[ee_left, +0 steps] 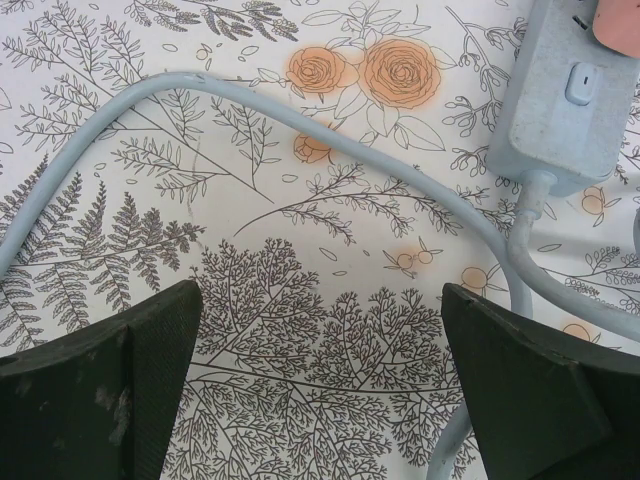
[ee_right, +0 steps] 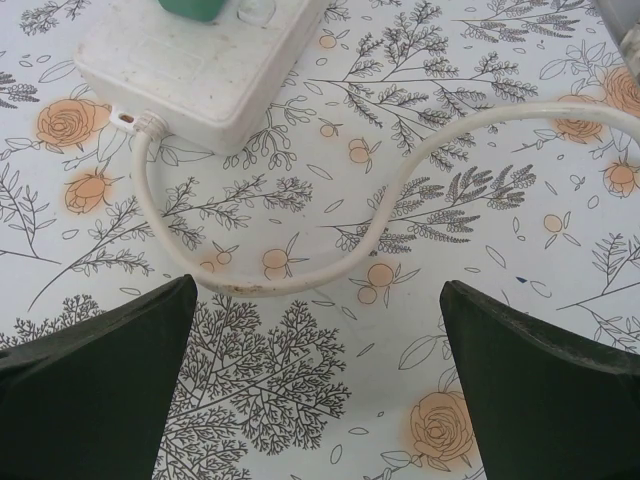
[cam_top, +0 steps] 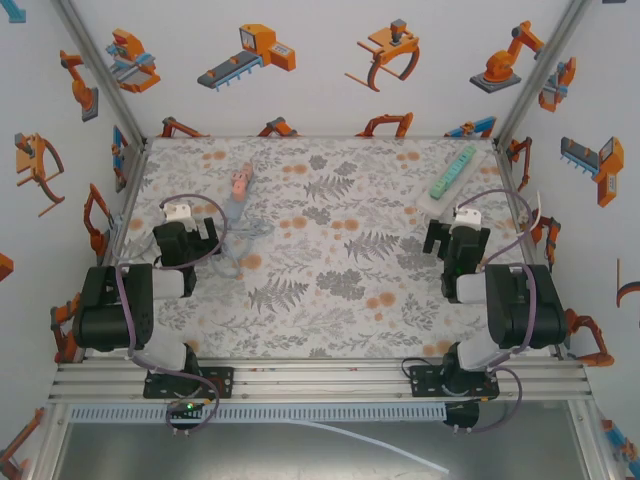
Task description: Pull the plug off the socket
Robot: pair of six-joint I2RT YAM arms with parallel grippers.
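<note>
Left gripper (ee_left: 320, 300) hovering with jaws spread wide over floral table cover (ee_left: 300, 420), pink plug (ee_left: 615, 25) sitting in pale grey-blue power strip (ee_left: 565, 100) ahead, right gripper (ee_right: 318, 300) gaping wide before white power strip (ee_right: 190, 70) bearing green plug (ee_right: 190, 8)

I'm working in a robotics lab cell, not a home: white walls (cam_top: 330, 90) printed with cartoon robot arms box in the floral-covered table (cam_top: 330, 250), aluminium framing (cam_top: 320, 372) runs along its near edge, and my left arm (cam_top: 115, 310) and right arm (cam_top: 515, 305) are bolted there.
</note>
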